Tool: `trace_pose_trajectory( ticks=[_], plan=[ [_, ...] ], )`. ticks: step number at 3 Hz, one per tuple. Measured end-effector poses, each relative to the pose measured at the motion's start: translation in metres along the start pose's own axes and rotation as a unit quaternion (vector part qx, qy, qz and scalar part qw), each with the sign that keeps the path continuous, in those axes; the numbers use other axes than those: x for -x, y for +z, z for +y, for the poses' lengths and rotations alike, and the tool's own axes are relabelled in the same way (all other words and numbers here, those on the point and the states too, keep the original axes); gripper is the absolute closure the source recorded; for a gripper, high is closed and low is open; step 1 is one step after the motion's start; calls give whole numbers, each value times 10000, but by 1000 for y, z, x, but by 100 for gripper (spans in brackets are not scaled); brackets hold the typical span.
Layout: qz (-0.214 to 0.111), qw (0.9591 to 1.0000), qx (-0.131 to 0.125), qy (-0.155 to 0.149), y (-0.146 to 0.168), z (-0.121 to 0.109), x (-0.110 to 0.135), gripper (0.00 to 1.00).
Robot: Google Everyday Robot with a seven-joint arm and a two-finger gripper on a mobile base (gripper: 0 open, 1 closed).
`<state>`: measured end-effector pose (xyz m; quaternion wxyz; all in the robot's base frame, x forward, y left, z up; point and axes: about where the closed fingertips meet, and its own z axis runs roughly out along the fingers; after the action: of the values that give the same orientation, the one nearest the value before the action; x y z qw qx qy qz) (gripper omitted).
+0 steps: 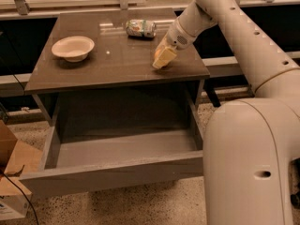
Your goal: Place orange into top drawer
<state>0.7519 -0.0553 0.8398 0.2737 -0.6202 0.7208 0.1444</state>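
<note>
We find the gripper [164,58] lowered onto the right part of the table [108,67], close to the near edge, its pale tip angled down and to the left and meeting the surface. The white arm [234,27] reaches in to it from the upper right. From this angle we cannot tell how wide the gripper is set, nor whether it has hold of anything.

The orange [156,55] is almost wholly hidden behind the gripper. Only a warm-coloured edge at the gripper's left side appears to be it, which places it on the table top and not in the drawer.

The top drawer [112,175] stands pulled fully out toward the near side, below the table top, with its grey floor and inner sides exposed.

A pale bowl [73,48] sits on the left part of the table, well apart from the gripper. A green-and-white can [140,27] lies on its side at the far edge, near the gripper's far-left side. A cardboard box [11,170] rests on the floor beside the drawer's left corner.
</note>
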Motion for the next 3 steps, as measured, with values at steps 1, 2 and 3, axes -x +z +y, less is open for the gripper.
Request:
trace_pose_trajectory(
  ticks=[1, 2, 3],
  plan=[
    [-161, 9998, 148, 10, 1, 4, 13, 72],
    [-381, 9981, 342, -336, 0, 19, 52, 95],
    [-880, 9904, 621, -871, 4, 51, 110, 100]
  ],
)
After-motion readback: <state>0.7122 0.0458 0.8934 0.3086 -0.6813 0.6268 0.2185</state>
